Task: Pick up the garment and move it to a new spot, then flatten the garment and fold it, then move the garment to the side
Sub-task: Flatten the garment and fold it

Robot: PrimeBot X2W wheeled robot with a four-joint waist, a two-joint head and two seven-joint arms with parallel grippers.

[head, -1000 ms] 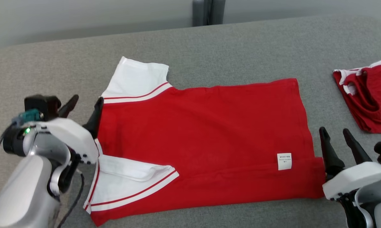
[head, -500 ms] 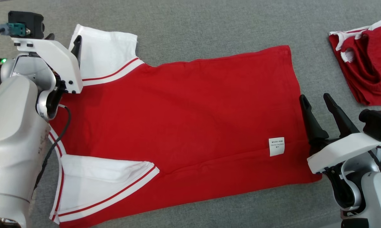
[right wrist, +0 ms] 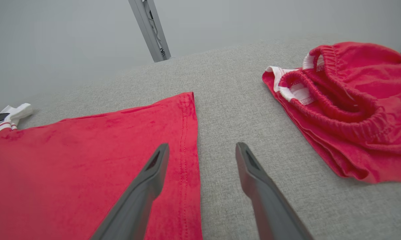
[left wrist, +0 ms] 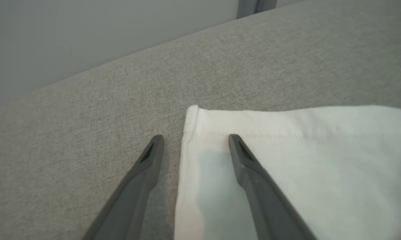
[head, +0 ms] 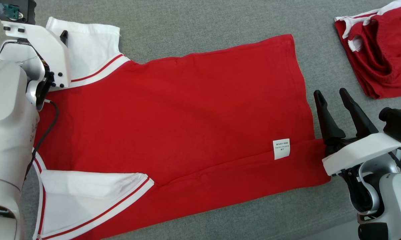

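There, shirt (head: 187,110) lay flat across the middle of the table (head: 204,26), hem (head: 302,96) rightward, left gripper (left wrist: 193,138) wide over the far sleeve (left wrist: 287,150), one finger each side of its outer edge, right gripper (head: 330,92) wide astride the hem likewise, shorts (head: 380,66) bunched toward the far right corner, apart.

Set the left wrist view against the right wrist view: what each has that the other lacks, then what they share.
Left wrist view: left gripper open, straddling the side edge of the white sleeve. Right wrist view: open right gripper at the hem of the red shirt, red shorts lying apart. Shared: grey surface, that sleeve, metal post.
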